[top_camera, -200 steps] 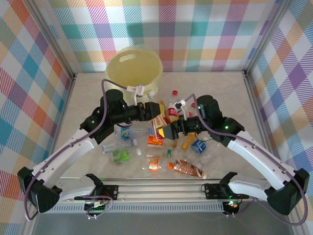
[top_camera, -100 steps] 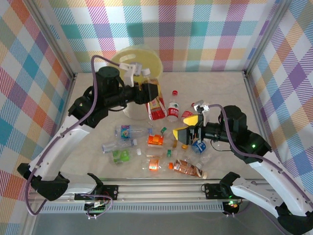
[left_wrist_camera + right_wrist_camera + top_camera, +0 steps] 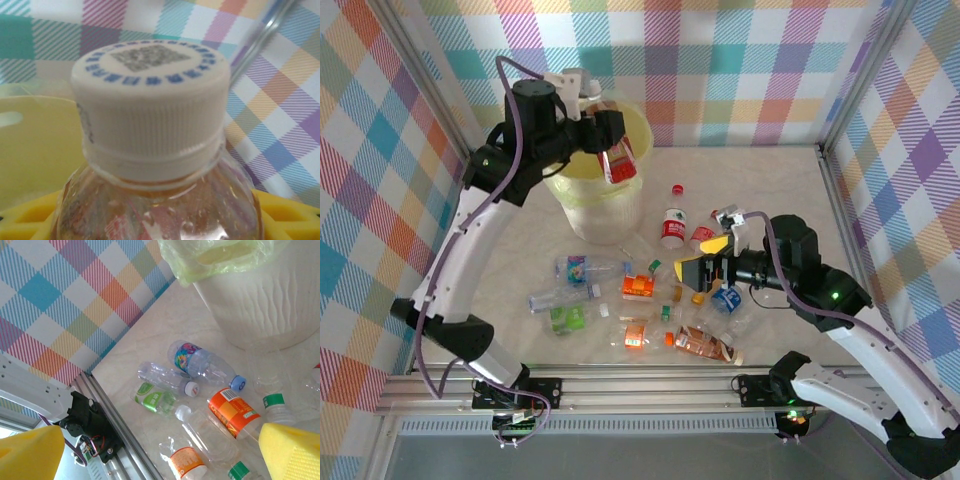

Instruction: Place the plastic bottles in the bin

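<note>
The left gripper (image 3: 608, 140) is clamped on a red-labelled bottle (image 3: 618, 160), raised high with the bottle hanging just below and in front of its jaws. The left wrist view looks along the bottle's neck: its ribbed white cap (image 3: 150, 100) (a printed code square on top, ringed with blue marks) stands close to the lens, and the yellow pads (image 3: 285, 215) press in at either side of the clear shoulder. Directly under this gripper is the pale yellow bin (image 3: 600, 215), so the held bottle sits over the bin's near rim; the bin's inner wall (image 3: 30, 150) shows behind the cap.

The right gripper (image 3: 688, 270) is spread wide and grips nothing, with its two yellow pads (image 3: 292, 452) well apart at the lower corners of its own camera view. It hovers well above the table (image 3: 500, 250) and touches none of the scattered bottles. Ahead of its jaws lie an orange-labelled bottle (image 3: 235, 412), a blue-capped bottle (image 3: 200, 362) with a colourful label, a clear white-capped bottle (image 3: 167, 377) and a crushed green-labelled bottle (image 3: 155, 399). Farther ahead stands the bin, with a thin plastic liner (image 3: 215, 255) folded over its rim. Beside this gripper, toward the bin, stands a red-capped bottle (image 3: 672, 225).
</note>
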`<action>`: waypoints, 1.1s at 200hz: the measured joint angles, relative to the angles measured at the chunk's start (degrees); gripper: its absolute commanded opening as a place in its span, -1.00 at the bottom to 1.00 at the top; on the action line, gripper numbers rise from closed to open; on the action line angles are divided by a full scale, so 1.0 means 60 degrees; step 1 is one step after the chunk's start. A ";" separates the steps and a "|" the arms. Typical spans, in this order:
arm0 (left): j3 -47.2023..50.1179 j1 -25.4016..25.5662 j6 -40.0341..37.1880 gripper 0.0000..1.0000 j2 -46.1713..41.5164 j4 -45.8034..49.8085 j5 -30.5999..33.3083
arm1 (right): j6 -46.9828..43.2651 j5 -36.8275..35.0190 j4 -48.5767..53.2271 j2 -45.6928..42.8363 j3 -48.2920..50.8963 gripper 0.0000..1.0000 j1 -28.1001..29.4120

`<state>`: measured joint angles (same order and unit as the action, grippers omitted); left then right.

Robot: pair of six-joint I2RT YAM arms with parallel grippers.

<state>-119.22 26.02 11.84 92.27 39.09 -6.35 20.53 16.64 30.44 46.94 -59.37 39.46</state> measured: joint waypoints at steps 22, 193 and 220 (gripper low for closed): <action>-0.0761 -0.0477 -0.0135 0.11 0.0769 0.0080 -0.0004 | 0.0000 -0.0106 0.0160 -0.0004 -0.0004 1.00 0.0000; -0.2521 -0.1515 -0.2302 0.09 0.4452 0.2120 -0.1009 | 0.0004 -0.0699 0.0922 0.0069 -0.0080 0.99 0.0000; -0.2550 -0.1515 -0.2448 0.09 0.4674 0.2306 -0.0998 | 0.0004 -0.0699 0.0973 0.0109 -0.0080 0.99 0.0000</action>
<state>-134.52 16.93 -2.85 120.31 52.93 -12.34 20.56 12.45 36.27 47.59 -59.86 39.46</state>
